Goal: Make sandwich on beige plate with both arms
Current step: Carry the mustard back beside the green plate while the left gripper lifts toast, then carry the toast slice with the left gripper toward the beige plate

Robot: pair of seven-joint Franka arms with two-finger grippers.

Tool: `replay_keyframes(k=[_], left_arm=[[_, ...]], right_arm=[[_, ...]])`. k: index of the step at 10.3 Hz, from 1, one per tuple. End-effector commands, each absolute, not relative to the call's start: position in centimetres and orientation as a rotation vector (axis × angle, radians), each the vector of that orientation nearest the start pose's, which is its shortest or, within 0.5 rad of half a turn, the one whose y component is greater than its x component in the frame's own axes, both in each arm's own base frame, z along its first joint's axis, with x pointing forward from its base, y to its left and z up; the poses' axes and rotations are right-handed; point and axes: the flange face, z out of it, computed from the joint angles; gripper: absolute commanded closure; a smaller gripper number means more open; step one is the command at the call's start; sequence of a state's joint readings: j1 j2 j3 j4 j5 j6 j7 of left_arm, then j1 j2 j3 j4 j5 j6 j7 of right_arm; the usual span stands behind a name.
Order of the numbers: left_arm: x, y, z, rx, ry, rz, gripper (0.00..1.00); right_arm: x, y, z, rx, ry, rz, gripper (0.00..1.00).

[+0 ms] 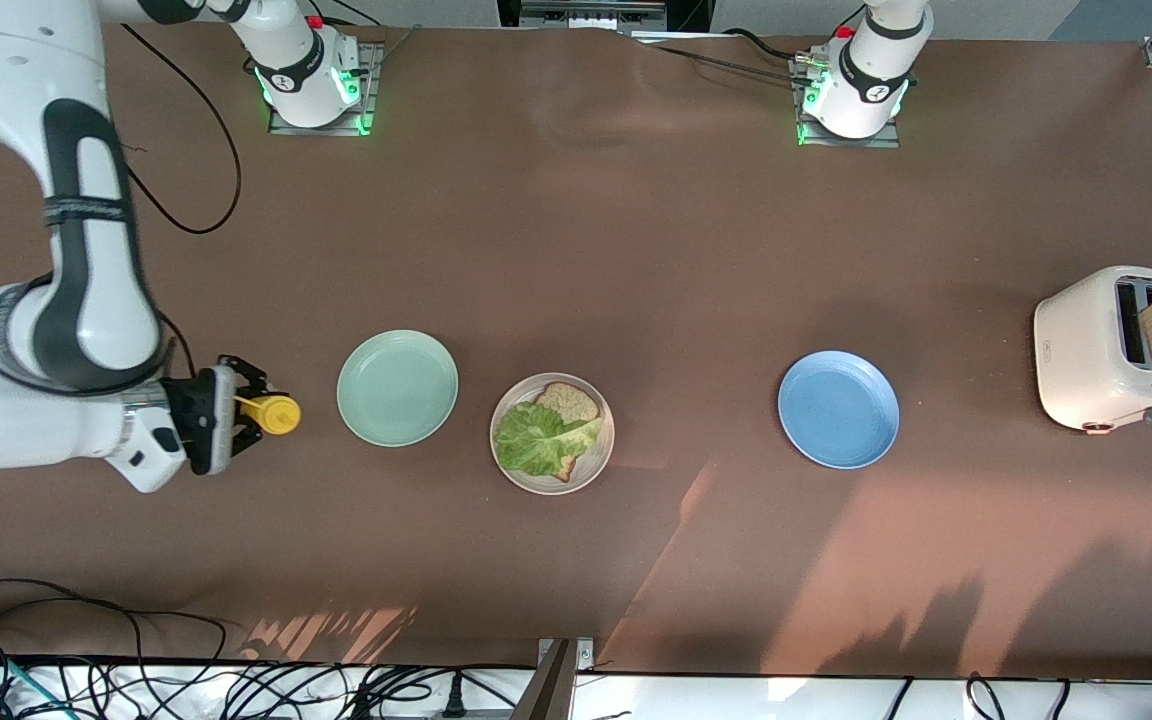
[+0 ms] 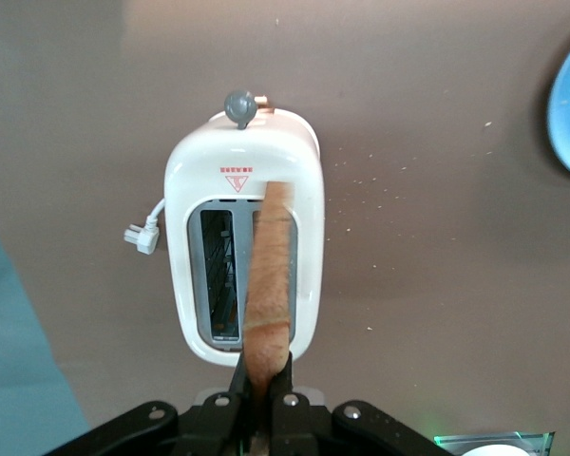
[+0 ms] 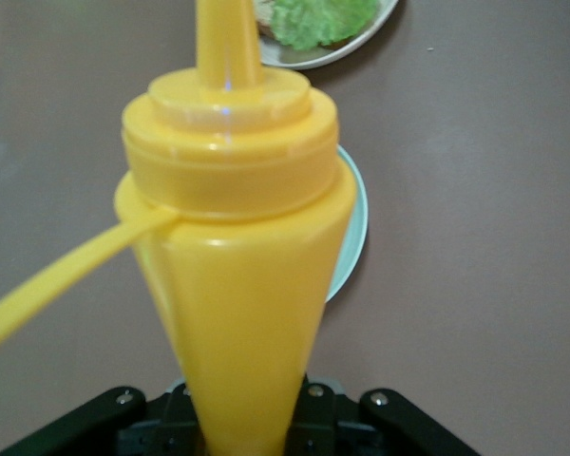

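The left gripper pinches a coarse brown toast slice over the glossy white two-slot toaster. The right gripper clamps a smooth yellow plastic squeeze bottle, its base hidden. The round beige plate, between mint-green and blue plates, holds ruffled lettuce half covering toast.

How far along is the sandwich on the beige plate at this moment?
Done: the beige plate holds one toast slice with a lettuce leaf on top. In hand: the left gripper is shut on the second toast slice above the toaster; the right gripper holds the yellow squeeze bottle beside the mint-green plate. Left: putting that slice on the lettuce.
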State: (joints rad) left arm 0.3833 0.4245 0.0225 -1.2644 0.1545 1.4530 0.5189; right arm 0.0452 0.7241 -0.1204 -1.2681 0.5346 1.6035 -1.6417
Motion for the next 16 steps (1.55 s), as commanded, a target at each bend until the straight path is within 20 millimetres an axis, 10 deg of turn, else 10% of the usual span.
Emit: replay_keyframes(k=[1, 6, 11, 13, 15, 16], left_arm=[[60.3, 22.1, 55.2, -3.024, 0.259, 0.415, 1.00], [63.7, 3.4, 55.9, -3.104, -0.129, 0.371, 1.00], [66.3, -15.6, 50.1, -3.248, -0.714, 0.486, 1.00], [67.3, -21.5, 48.3, -3.304, -0.926, 0.462, 1.00], [68.1, -28.5, 45.3, -3.319, -1.169, 0.388, 1.00], [68.6, -31.4, 44.0, -3.356, -1.263, 0.269, 1.00]], right_arm=[[70.2, -2.3, 27.1, -1.696, -1.688, -0.276, 1.00], [68.7, -4.8, 16.9, -1.471, -1.555, -0.498, 1.00], [67.9, -4.1, 11.5, -1.448, -1.449, -0.574, 0.99], [67.7, -4.6, 10.7, -1.461, -1.424, -0.583, 0.73], [67.7, -4.9, 10.5, -1.451, -1.429, -0.611, 0.00], [67.7, -5.0, 10.3, -1.441, -1.445, -0.626, 0.00]])
